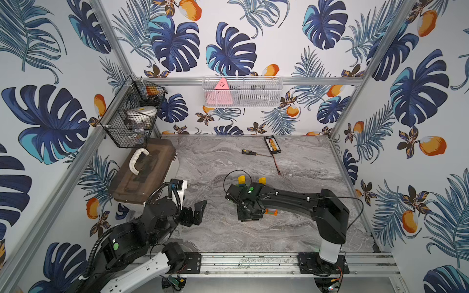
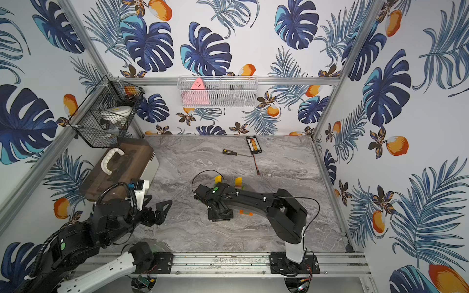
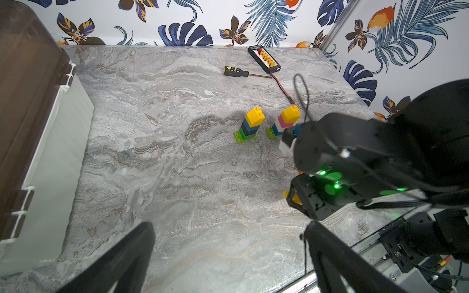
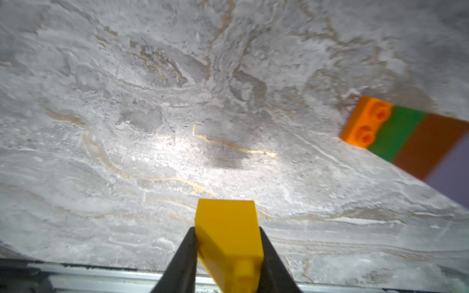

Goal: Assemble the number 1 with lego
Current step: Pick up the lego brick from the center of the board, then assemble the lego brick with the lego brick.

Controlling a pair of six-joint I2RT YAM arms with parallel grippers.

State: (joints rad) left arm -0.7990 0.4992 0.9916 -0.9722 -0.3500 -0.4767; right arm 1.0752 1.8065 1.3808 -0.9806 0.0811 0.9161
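R jaws clamp a glossy, studded yellow brick over the veined, marble-look grey surface; a striped orange-green-purple stack stands upright just beside them. A blue-banded tower and a pink-banded tower stand upright beyond. L jaws gape, well apart.

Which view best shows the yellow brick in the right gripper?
The right wrist view: the yellow brick fills the foreground, clamped between the two dark fingers of the right gripper. The left wrist view shows only a yellow sliver beneath that gripper. In both top views the gripper itself hides it.
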